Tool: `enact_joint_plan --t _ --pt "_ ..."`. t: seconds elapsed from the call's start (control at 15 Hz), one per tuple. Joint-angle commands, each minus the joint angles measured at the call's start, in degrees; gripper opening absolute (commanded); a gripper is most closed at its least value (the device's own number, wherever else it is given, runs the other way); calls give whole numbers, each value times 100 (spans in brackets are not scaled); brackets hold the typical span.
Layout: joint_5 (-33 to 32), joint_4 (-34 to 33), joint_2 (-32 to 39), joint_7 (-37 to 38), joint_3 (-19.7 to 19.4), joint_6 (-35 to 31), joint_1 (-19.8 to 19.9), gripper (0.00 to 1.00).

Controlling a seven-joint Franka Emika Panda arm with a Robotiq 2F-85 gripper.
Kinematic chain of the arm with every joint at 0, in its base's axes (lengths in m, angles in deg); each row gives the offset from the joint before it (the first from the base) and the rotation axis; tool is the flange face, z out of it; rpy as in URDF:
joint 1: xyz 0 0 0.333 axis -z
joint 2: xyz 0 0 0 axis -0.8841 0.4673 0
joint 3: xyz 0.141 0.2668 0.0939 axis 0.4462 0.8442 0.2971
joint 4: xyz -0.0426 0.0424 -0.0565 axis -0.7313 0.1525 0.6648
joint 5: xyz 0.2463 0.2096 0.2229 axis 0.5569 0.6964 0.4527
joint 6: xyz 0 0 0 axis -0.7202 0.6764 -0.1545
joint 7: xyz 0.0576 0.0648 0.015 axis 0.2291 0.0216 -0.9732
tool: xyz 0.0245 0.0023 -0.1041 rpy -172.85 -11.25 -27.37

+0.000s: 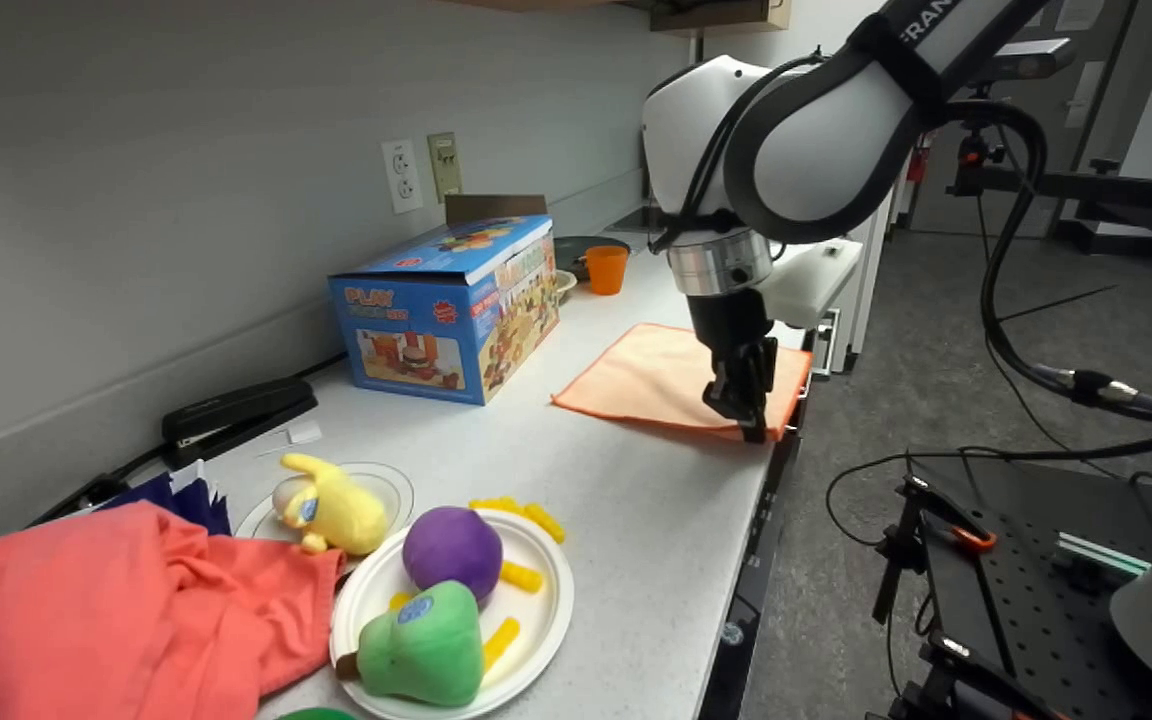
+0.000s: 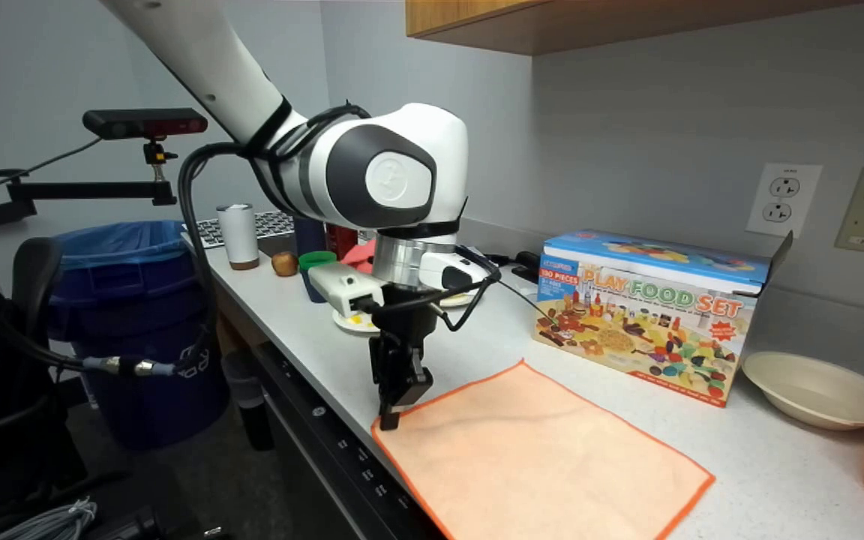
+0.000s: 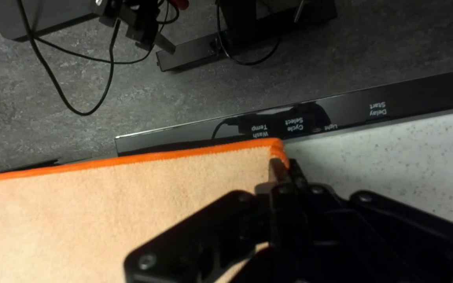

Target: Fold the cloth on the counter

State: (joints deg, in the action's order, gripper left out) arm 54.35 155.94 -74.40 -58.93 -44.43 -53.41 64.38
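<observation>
In an exterior view, the cloth [image 1: 646, 375] lay spread out on the counter [image 1: 636, 530], one side along the counter's right edge. The arm [image 1: 696, 140] reached in from the right, and the gripper [image 1: 753, 430] pointed downward at the cloth's near right corner. The box [image 1: 416, 330] stood left of the cloth, near the wall [image 1: 236, 150], with an orange cup [image 1: 607, 271] farther off. At the near end, a plate [image 1: 554, 622] held a purple toy [image 1: 453, 550], a pear [image 1: 426, 645] and some yellow sticks [image 1: 521, 577]. A yellow toy [image 1: 346, 510] lay just beyond the plate on the left, and red fabric [image 1: 86, 620] covered the near left.

In an exterior view, a tumbler [image 2: 238, 238] stood at the counter's far end and a blue bin [image 2: 132, 330] at the left. The cloth lay on the near part, the gripper's tips at its left corner. The box stood farther back to the right, with a bowl [image 2: 814, 386] just right of it and the orange cup nearer.

In the wrist view, the gripper's fingers [image 3: 278, 173] were together, clamped on the cloth's orange hem [image 3: 171, 153] close to a corner. The cloth spread left of them and the counter showed at the right, with a black panel [image 3: 427, 94] running past the hem.
</observation>
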Motion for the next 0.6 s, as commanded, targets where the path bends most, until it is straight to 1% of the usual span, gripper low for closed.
enact_joint_plan --t 0.0,0.07,0.13,0.33,0.53 --pt "503 -258 -200 -525 24 948 -113 0" --pt "520 -377 -207 -643 29 1236 -123 0" --pt "404 -548 -169 -751 29 1571 -119 0" --pt "-467 -1050 71 -760 12 2317 -54 0" --pt "-1532 -1371 308 -703 -53 2527 -3 0"
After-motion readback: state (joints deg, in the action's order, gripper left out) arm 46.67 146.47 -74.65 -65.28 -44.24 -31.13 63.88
